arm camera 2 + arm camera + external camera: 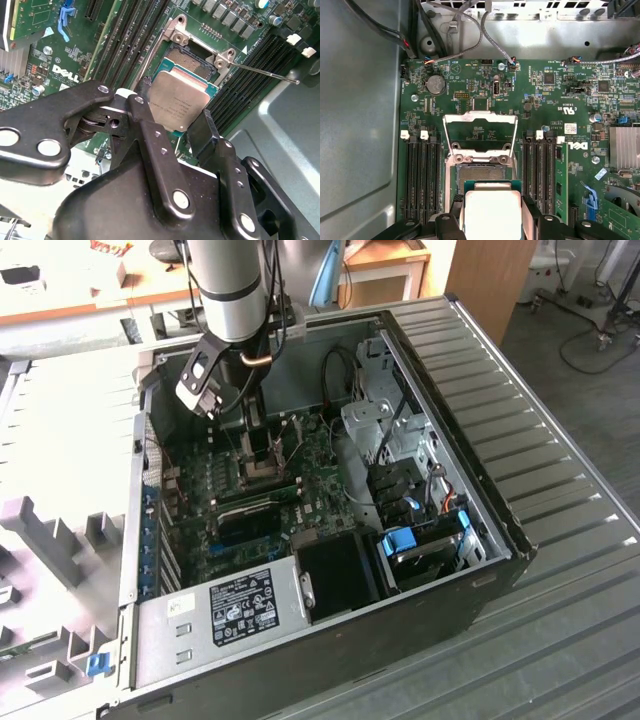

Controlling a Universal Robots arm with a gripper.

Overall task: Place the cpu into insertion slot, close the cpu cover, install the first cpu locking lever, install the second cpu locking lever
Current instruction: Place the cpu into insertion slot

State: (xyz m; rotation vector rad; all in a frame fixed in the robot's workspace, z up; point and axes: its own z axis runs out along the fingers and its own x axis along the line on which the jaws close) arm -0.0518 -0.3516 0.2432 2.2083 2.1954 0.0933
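**Silver-topped chip [177,102] held over the socket [191,56]**

The chip is clamped at two opposite edges by the black fingers [150,135] of the gripper [175,107], closed to its width. It is held over the socket, not seated, in both wrist views. The metal cover [480,116] is seen swung up, open, on the green board [545,95].

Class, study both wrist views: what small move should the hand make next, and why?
Probably ease the cpu across until it sits squarely over the insertion slot. The hand grips the cpu, the cpu cover stands open, and part of the slot's dark centre shows beyond the chip's edge.
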